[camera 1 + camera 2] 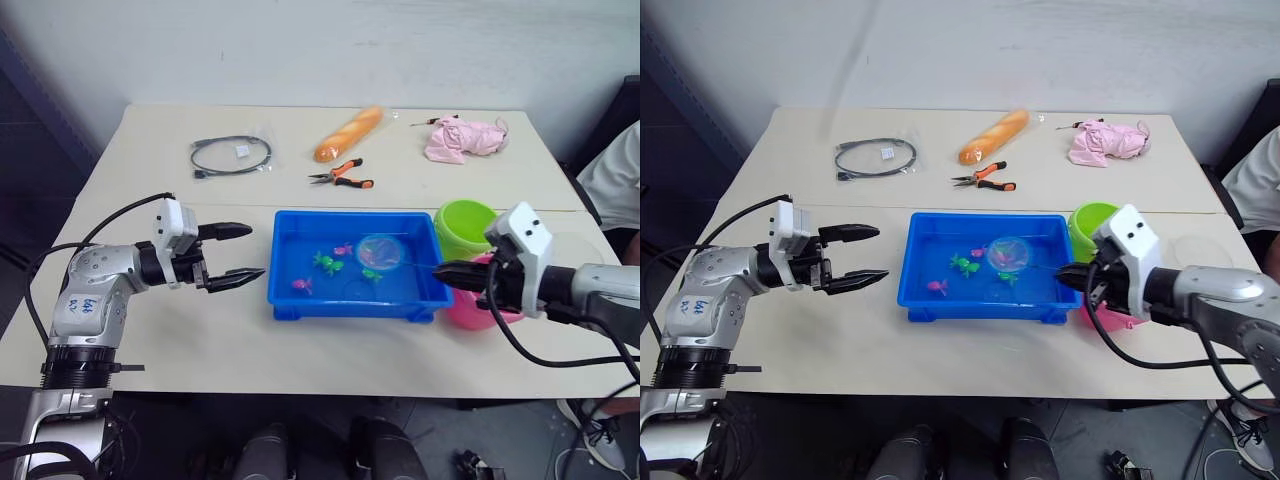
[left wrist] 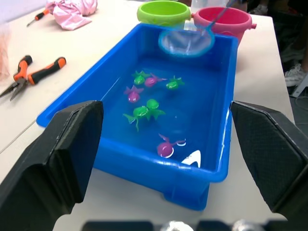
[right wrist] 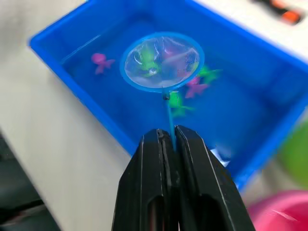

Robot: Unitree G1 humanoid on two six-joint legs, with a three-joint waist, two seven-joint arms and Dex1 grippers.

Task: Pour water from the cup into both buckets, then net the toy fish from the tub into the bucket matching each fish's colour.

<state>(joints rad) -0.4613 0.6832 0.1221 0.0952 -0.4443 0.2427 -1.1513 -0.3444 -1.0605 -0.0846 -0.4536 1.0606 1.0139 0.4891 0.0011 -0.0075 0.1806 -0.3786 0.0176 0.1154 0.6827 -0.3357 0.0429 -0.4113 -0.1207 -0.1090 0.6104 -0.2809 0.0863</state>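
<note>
Netting step: my right end effector (image 3: pixel 169 139) is clamped on the net (image 3: pixel 162 61) over the tub (image 1: pixel 290 300) — next, dip under one fish (image 2: pixel 165 146); my left end effector (image 1: pixel 232 255) hangs apart.

Blue tub (image 1: pixel 285 270), green bucket (image 1: pixel 462 226) (pink bucket (image 2: pixel 222 20))

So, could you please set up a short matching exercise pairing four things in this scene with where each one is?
Things:
1. net
2. pliers
3. left gripper
4. pink cloth

Places:
A. far right corner of the table
B. open, beside the tub's left end
C. over the tub's water, handle held by the right gripper
D. beyond the tub, near the bread

Pairs: 1-C, 2-D, 3-B, 4-A
</note>
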